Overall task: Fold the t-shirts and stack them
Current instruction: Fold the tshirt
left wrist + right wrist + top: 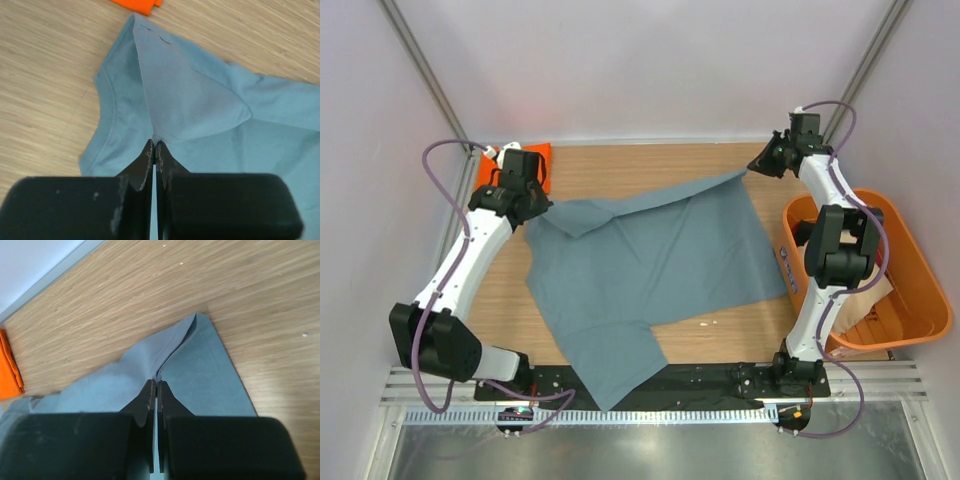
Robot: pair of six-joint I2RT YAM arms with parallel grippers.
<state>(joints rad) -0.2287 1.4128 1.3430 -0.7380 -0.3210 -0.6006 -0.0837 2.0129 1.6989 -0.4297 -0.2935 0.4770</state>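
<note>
A large grey-blue t-shirt (pixel 650 260) lies spread on the wooden table, one sleeve hanging over the near edge. My left gripper (pixel 542 208) is at its far left corner, shut on a raised fold of the cloth (pixel 200 100) beside the collar; the pinch shows at the fingertips (pixel 155 143). My right gripper (pixel 753 168) is at the far right corner, shut on a lifted edge of the same shirt (pixel 200 370), with the cloth ridged up between its tips (pixel 155 382). A folded orange t-shirt (pixel 538 153) lies at the back left, partly hidden behind the left arm.
An orange plastic tub (pixel 920 300) stands at the right edge of the table with beige cloth (pixel 868 298) inside. The orange t-shirt's edge shows in both wrist views (pixel 137 5) (pixel 9 370). White walls close in the back and sides.
</note>
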